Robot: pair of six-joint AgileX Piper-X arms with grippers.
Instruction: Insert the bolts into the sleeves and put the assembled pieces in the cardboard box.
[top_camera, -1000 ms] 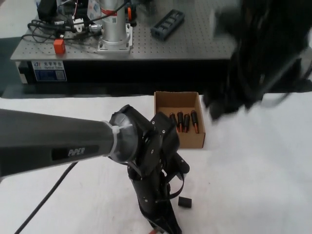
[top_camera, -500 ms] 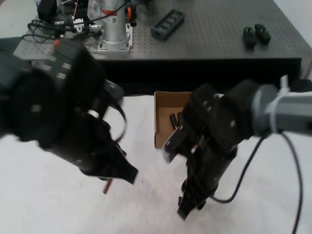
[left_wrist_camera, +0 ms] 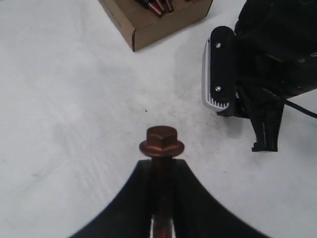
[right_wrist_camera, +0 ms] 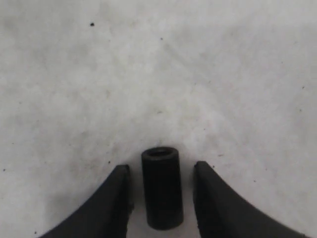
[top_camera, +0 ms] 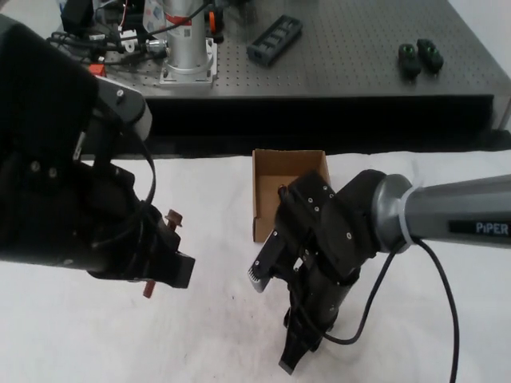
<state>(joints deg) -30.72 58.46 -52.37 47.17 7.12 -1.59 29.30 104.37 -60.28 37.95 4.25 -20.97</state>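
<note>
High view: the left gripper (top_camera: 162, 257) clamps a bolt (top_camera: 172, 217), near the cardboard box (top_camera: 289, 166)

Left wrist view: the bolt's head juts past the pinching fingers (left_wrist_camera: 195, 208)

Right wrist view: the right gripper (right_wrist_camera: 162, 171) straddles a lying sleeve (right_wrist_camera: 162, 193), fingers apart; the pick-up step seems in hand, and next it likely must grip and lift the sleeve for insertion
</note>
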